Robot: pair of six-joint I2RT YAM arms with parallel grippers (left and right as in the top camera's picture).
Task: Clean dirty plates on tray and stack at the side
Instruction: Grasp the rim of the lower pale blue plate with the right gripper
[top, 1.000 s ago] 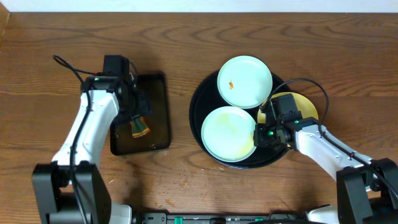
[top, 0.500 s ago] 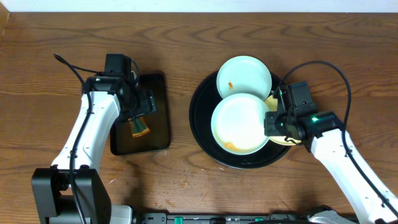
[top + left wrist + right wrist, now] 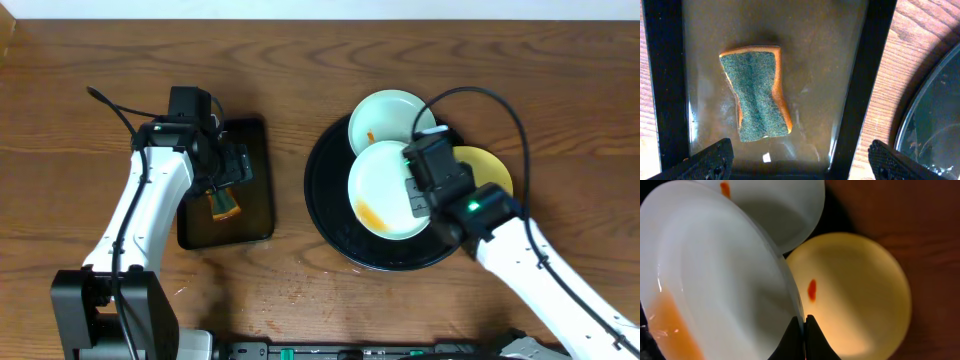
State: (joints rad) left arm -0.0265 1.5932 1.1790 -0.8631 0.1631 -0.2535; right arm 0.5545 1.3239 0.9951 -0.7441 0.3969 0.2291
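My right gripper (image 3: 418, 190) (image 3: 804, 330) is shut on the rim of a pale blue-white plate (image 3: 385, 190) (image 3: 710, 285) with an orange smear and holds it lifted and tilted over the round black tray (image 3: 335, 225). A second pale blue-white plate (image 3: 385, 117) (image 3: 780, 205) with a small orange smear lies at the tray's back. The pale yellow plate (image 3: 485, 168) (image 3: 855, 295) with an orange smear lies at the tray's right. My left gripper (image 3: 222, 165) (image 3: 800, 157) is open above the sponge (image 3: 223, 204) (image 3: 757, 92).
The green-and-orange sponge lies in a wet black rectangular tray (image 3: 255, 205) (image 3: 860, 95) at the left. Wooden table (image 3: 90, 60) all round. The round tray's edge shows in the left wrist view (image 3: 935, 115).
My right gripper has lifted the front plate off the tray, tilted it and moved it back and right. The left arm has barely moved.
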